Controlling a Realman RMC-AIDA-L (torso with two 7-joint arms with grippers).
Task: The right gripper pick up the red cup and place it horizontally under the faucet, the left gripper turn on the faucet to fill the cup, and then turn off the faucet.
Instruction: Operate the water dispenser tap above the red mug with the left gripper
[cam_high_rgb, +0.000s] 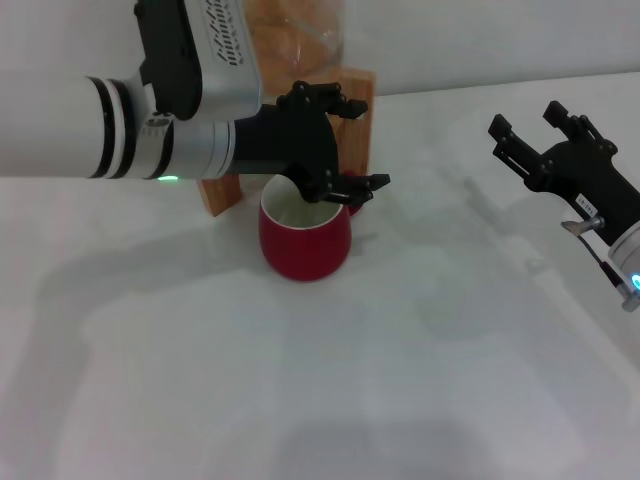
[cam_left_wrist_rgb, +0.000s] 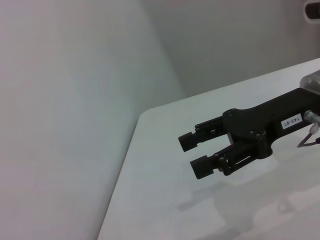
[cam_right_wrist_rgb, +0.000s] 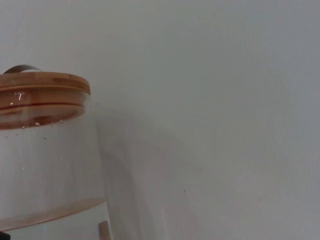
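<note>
The red cup (cam_high_rgb: 305, 240) sits upright on the white table (cam_high_rgb: 300, 400), right in front of the wooden stand (cam_high_rgb: 225, 192), which has the glass jar (cam_right_wrist_rgb: 45, 165) on top. The jar has a wooden lid (cam_right_wrist_rgb: 42, 85) and looks mostly see-through in the right wrist view. The left gripper (cam_high_rgb: 335, 140) is hanging right over the cup, in front of the stand, with its fingers spread; one fingertip (cam_high_rgb: 365, 185) pokes out just past the cup's rim and the other is up by the stand's top edge. The faucet should be in there somewhere, but the claw covers that spot, so I can't tell if it's touching it or not. The right gripper (cam_high_rgb: 527, 125) is well off to the cup's right, hovering over bare table, jaws apart and holding nothing; the left wrist view shows it (cam_left_wrist_rgb: 192, 152) clearly, two black pads with a gap between them.
</note>
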